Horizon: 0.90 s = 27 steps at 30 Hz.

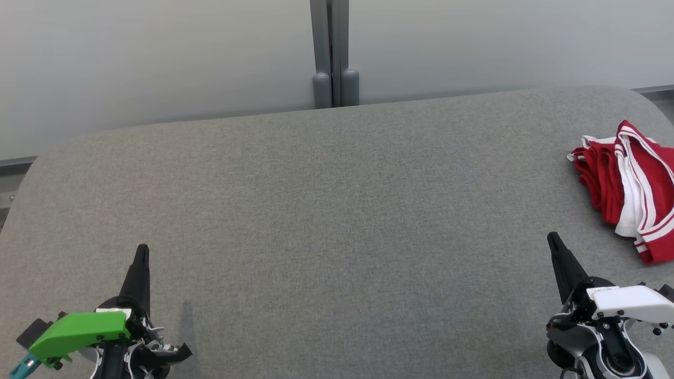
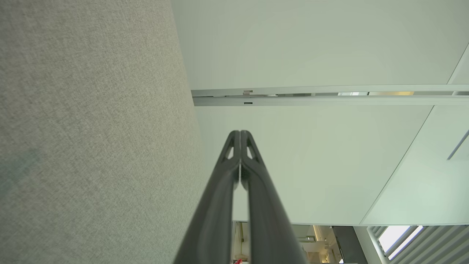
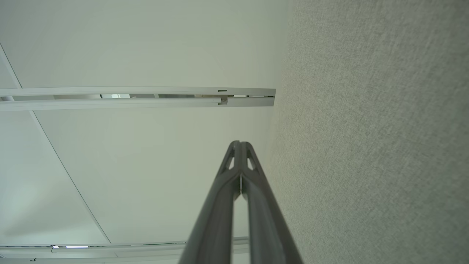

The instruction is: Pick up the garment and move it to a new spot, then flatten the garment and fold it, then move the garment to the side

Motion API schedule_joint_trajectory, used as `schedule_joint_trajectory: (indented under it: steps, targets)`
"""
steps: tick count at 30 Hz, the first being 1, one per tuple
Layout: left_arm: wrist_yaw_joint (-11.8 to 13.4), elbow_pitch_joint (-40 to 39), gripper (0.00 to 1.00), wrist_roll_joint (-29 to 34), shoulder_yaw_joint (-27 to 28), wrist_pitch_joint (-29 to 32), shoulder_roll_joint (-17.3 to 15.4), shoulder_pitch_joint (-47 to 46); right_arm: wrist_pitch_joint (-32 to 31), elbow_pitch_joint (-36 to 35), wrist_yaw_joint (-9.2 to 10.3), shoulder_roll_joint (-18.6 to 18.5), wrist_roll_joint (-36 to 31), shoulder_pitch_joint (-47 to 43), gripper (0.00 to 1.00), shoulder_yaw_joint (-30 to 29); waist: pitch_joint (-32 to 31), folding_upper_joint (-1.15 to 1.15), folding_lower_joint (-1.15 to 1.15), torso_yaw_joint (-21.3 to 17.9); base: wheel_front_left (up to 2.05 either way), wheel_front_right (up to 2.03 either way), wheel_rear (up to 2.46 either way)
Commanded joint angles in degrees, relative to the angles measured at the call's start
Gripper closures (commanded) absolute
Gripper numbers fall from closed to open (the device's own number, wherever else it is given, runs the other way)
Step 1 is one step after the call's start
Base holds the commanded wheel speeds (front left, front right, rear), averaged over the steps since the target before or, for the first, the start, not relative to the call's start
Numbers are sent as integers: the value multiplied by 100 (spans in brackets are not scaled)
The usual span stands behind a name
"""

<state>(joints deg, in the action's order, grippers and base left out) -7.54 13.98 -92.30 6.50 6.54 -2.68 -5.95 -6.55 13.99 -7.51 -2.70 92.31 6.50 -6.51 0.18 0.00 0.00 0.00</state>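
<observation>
Garment [image 1: 626,192] first: a red piece with white stripes, folded into a compact layered bundle at the far right of the grey fabric-covered table [image 1: 337,210], its right side cut off by the edge of the head view.

Going from left to right in the head view, the left gripper [image 1: 142,251] rises from the lower left corner, a bright green cover [image 1: 79,331] on its wrist. Its two dark fingers are pressed together into a single point and grip nothing. A faint shadow lies on the cloth just to its right. The middle of the table is plain grey weave. Beyond its far edge stand pale wall panels, joined at the centre by a grey post [image 1: 331,52]. At the lower right comes the right gripper [image 1: 554,241], with a white cover [image 1: 629,302] on its wrist. Its fingers are likewise closed to a point with nothing between them. They tilt slightly to the left. The garment lies near this gripper, up and to the right of its tip, apart from it and not touched.

In the left wrist view the grey cloth takes the left side, and the fingers [image 2: 220,205] meet at their tips against a pale panel crossed by a light rail [image 2: 329,95]. In the right wrist view a similar rail [image 3: 135,97] crosses the panels on the left, the fingers [image 3: 220,205] meet at the centre, and the grey cloth runs down the right.
</observation>
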Motion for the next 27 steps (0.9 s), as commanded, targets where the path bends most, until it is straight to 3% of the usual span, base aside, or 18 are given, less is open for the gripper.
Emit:
schedule_joint_trajectory:
  steps: [1,27]
  targets:
    - [10,-3,100,-18,14,22,-38,-55,-18,-19,4,-34,19,-64,100,-12,0,0,0,0,0,0,0]
    - [10,-2,100,-19,12,21,-37,-55,-18,-19,4,-33,20,-65,100,-11,0,0,0,0,0,0,0]
